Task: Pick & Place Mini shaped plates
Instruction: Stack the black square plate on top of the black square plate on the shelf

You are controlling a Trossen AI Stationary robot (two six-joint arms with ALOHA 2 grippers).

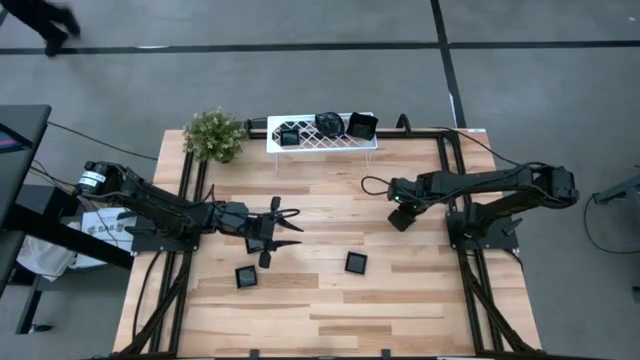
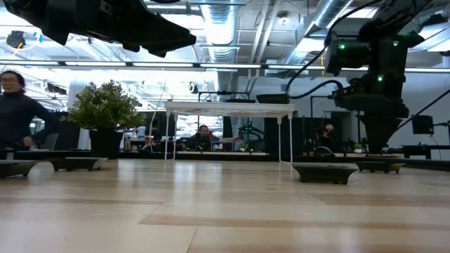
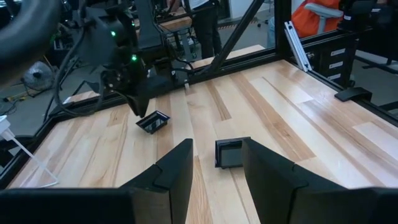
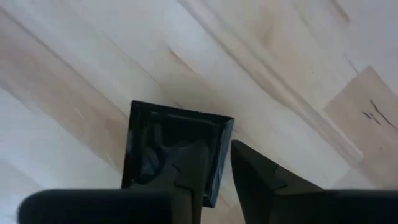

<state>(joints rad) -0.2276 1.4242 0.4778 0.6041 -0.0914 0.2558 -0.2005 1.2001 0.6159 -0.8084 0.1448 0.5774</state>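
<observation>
My right gripper points down over a square black mini plate that lies on the table right of centre. Both fingers are still above the plate, with a gap between them. My left gripper hangs open above the table left of centre, touching nothing. Ahead of it a square plate rests flat on the wood, and another lies nearer the front. Three more plates sit on the white lattice rack. My right gripper comes from above with both fingers still above the square plate. Neither finger touches its wall. The plate lies on the table below the gripper.
A small potted plant stands at the far left of the table beside the rack. Black frame rails run along both sides. A person walks in the room beyond the table. Bare wood lies in the middle and along the near edge.
</observation>
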